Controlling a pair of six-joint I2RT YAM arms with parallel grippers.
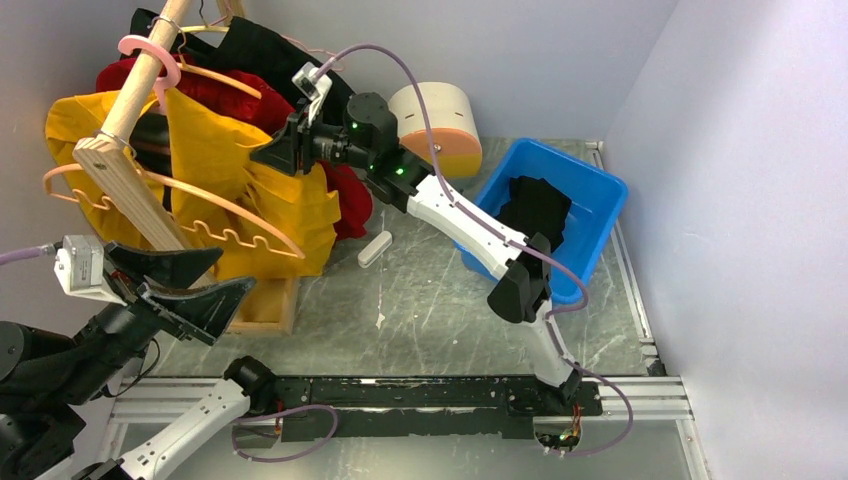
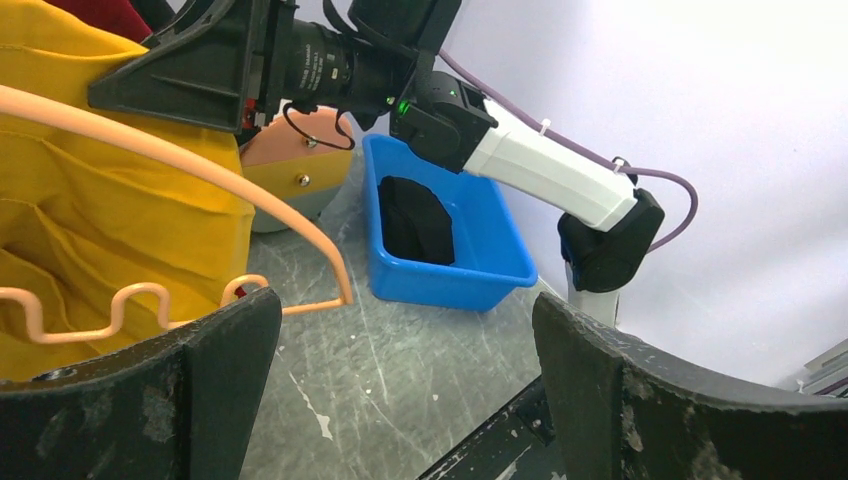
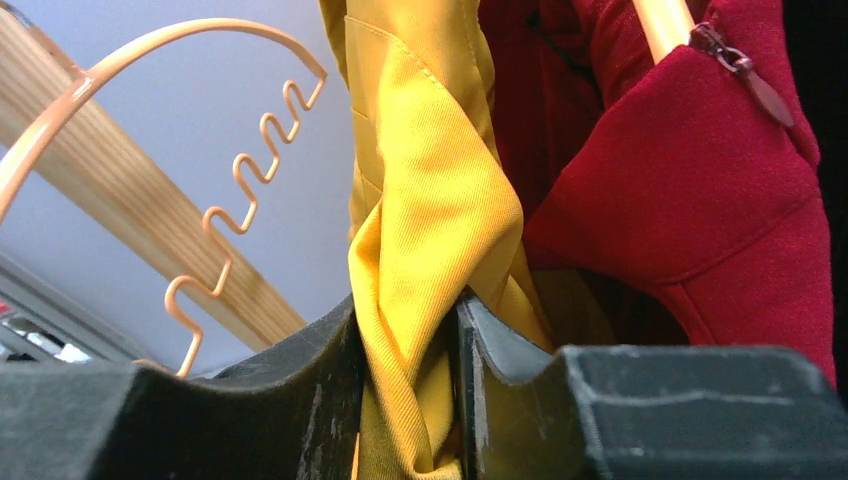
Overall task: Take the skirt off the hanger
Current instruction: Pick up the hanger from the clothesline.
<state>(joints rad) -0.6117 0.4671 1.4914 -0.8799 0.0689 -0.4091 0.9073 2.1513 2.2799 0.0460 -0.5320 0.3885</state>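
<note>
While the yellow skirt (image 1: pixel 215 150) hangs on its hanger (image 2: pixel 100 120) above the scratched gray table (image 1: pixel 440 300), the right gripper (image 3: pixel 408 310) pinches its cloth. The left gripper (image 2: pixel 405 300) is wide open. Pale walls (image 1: pixel 730 130) stand around.

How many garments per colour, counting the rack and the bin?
Yellow: 1, the yellow skirt, pinched in the right gripper
Red: 1, the red garment
Black: 2, a black garment on the rack and black cloth in the blue bin
Total: 4
</note>
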